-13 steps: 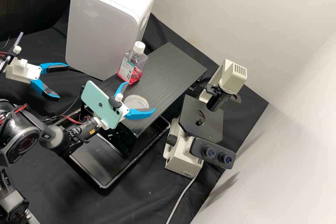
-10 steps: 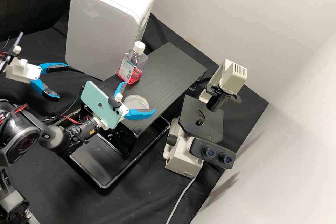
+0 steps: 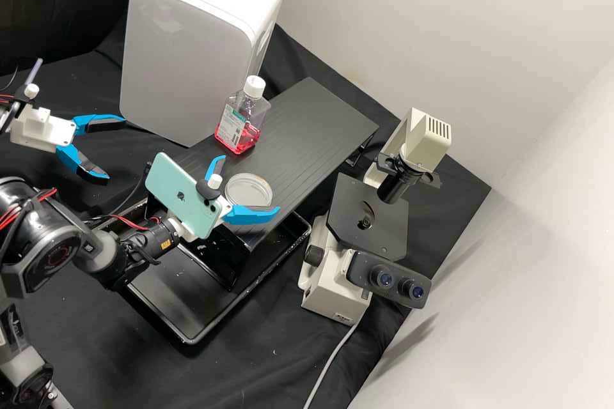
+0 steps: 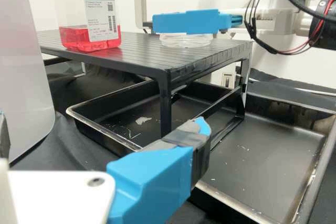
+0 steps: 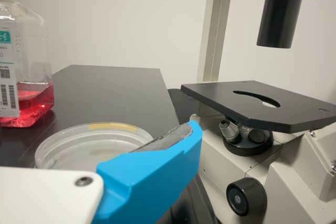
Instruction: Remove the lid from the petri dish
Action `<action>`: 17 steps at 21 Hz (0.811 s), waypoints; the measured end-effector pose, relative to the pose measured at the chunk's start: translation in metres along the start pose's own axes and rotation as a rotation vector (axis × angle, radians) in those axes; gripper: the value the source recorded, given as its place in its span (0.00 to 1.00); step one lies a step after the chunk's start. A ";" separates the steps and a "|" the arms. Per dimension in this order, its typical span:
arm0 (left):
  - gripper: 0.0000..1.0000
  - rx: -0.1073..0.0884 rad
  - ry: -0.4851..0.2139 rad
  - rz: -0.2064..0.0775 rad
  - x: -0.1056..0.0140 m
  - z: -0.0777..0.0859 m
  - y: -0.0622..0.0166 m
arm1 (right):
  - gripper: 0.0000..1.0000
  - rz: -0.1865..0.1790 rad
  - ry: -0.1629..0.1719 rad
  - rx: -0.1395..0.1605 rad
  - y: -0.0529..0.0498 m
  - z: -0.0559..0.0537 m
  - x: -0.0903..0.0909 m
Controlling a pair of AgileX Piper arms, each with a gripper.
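Note:
The clear petri dish [image 3: 248, 189] with its lid on sits at the near end of the black ridged platform [image 3: 307, 128]. My right gripper [image 3: 250, 183] is open, one blue finger on each side of the dish and not touching it. From the right wrist the dish [image 5: 89, 139] lies just beyond my blue finger [image 5: 157, 158]. The left wrist view has the dish [image 4: 186, 39] behind the right gripper's finger [image 4: 191, 22]. My left gripper [image 3: 114, 147] is open and holds nothing, off the platform at the far left.
A flask of red liquid [image 3: 240, 116] stands on the platform's far left side. A white box-shaped appliance [image 3: 192, 38] is behind it. A microscope [image 3: 377, 217] stands to the right. The platform rests in a black tray [image 3: 192, 307].
My right gripper has drawn back a little toward the near left, so more of the dish shows. The left gripper and the dish have not moved.

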 end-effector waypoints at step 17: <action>1.00 -0.004 0.001 -0.007 0.001 -0.001 -0.0022 | 1.00 -0.016 -0.051 -0.003 -0.004 0.012 0.000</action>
